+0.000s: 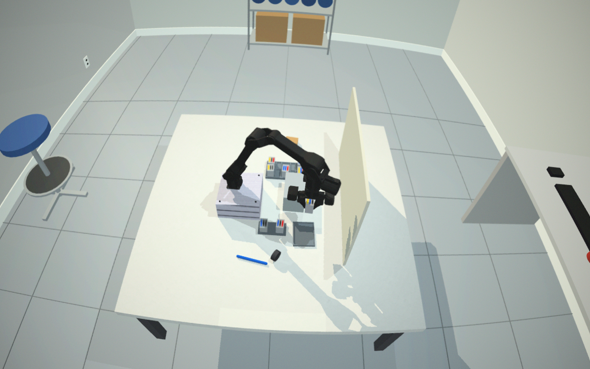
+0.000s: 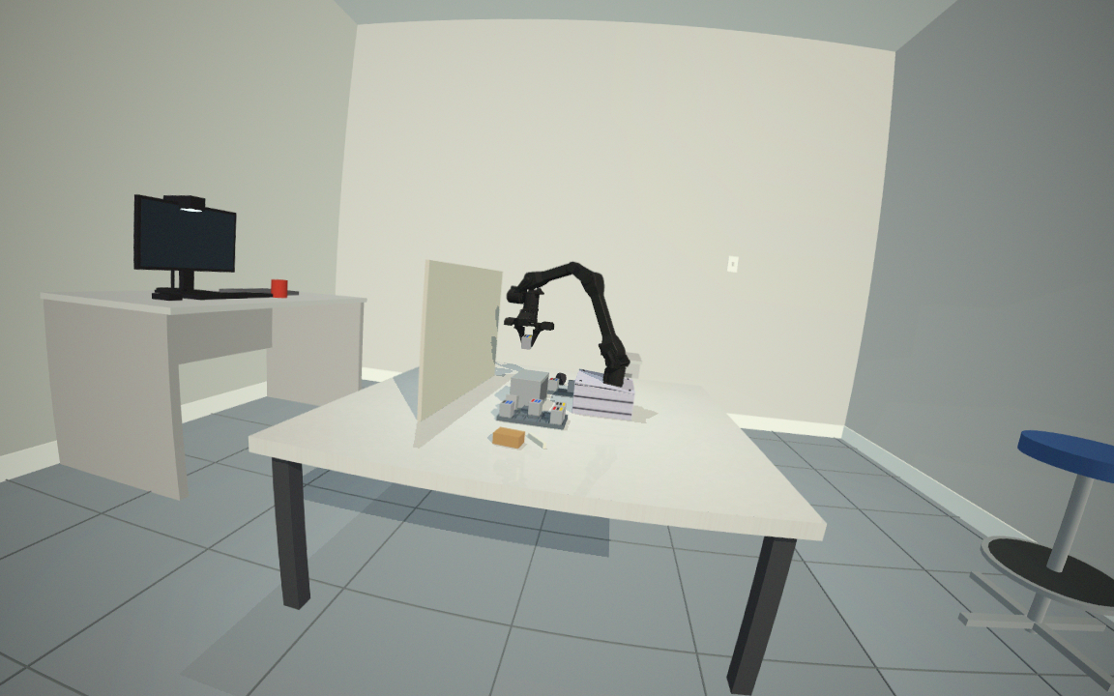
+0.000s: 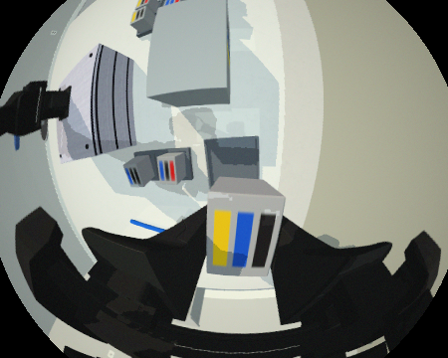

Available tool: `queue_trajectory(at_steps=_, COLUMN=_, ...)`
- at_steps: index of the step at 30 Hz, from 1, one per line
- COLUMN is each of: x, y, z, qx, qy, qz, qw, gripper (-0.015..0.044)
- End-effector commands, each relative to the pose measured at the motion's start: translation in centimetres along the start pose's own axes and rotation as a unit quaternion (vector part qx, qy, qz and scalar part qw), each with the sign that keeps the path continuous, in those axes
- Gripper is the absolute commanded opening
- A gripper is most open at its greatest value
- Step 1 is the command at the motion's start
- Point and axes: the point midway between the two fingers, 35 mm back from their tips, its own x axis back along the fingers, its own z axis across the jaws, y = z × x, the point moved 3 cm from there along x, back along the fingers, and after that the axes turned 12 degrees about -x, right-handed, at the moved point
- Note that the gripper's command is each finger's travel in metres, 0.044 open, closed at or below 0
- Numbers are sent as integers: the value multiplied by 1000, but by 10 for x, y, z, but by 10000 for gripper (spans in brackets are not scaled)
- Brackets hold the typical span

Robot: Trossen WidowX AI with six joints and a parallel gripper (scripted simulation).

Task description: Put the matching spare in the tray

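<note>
My gripper is shut on a grey block with yellow, blue and black stripes, held high above the table. The dark tray is empty in its visible part; the block hides its near part in the wrist view. The mounted unit is a large grey box. Only a thin coloured sliver shows at its right edge in the wrist view; its code is unreadable. A spare with blue-black-black stripes and one with blue-black-red stand beside the tray.
A cream panel stands upright right of the tray. A far rack of several spares lies behind the unit. A blue rod and black knob lie in front; an orange block lies farther back.
</note>
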Motion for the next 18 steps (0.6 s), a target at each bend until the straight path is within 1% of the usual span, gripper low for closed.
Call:
queue_trajectory(at_steps=1, x=-1, y=-22, z=1, qx=11, qy=2, qz=2, qw=1000, gripper=0)
queue_trajectory(at_steps=18, x=-15, y=-24, z=-2, qx=12, qy=2, qz=2, qw=1000, gripper=0)
